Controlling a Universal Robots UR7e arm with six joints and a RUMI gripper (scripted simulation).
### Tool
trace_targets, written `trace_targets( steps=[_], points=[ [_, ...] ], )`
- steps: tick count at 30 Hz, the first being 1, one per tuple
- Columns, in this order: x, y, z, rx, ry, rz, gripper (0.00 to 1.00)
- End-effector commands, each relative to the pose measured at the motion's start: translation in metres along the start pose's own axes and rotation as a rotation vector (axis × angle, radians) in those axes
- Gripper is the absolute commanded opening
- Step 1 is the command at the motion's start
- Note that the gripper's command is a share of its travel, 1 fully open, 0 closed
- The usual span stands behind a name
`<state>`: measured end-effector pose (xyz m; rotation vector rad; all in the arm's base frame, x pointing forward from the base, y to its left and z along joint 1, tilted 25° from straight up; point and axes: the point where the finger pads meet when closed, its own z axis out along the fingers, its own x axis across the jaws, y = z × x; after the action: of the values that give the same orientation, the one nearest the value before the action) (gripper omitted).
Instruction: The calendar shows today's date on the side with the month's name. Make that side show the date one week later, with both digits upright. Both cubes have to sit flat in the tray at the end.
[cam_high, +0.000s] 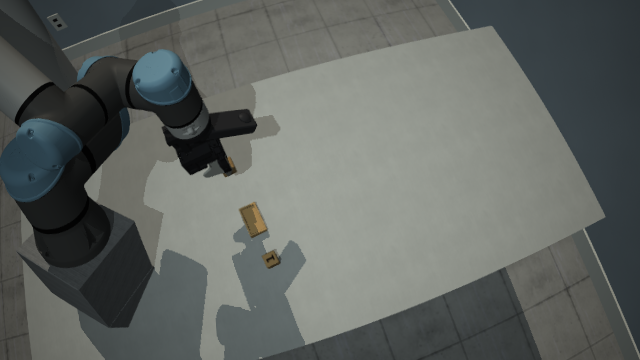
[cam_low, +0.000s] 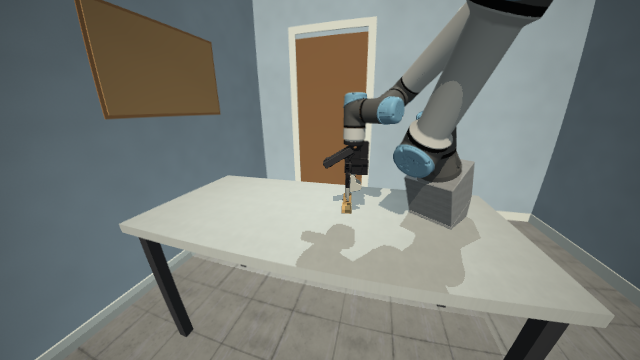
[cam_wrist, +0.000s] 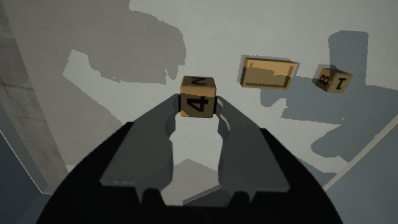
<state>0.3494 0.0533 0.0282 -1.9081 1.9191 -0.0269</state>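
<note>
I am pinching a wooden cube (cam_wrist: 198, 97) between my gripper (cam_wrist: 197, 96) fingers, its "4" face turned toward my camera, above the table (cam_high: 400, 150). The tray (cam_wrist: 268, 73) is lying apart on the table with nothing in it, and the second cube (cam_wrist: 332, 79) is sitting just beyond it, showing "8" and "1".

Looking like a plain office or study room: blue-grey painted walls (cam_low: 60, 165), grey stone-tiled floor (cam_low: 280, 325), brown wooden door in a cream frame (cam_low: 327, 100) standing well behind the jaws, large brown cork pinboard (cam_low: 150, 70) hanging off to one side of them, long white table on black legs (cam_low: 240, 220) spreading beneath them.
</note>
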Motion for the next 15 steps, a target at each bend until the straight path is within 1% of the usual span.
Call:
trace_targets(
  steps=[1, 15],
  points=[
    [0.0, 0.0004, -0.0071, 0.001, -0.002, -0.001, 0.1],
    [0.0, 0.0004, -0.011, 0.001, -0.002, -0.001, 0.1]
  ],
)
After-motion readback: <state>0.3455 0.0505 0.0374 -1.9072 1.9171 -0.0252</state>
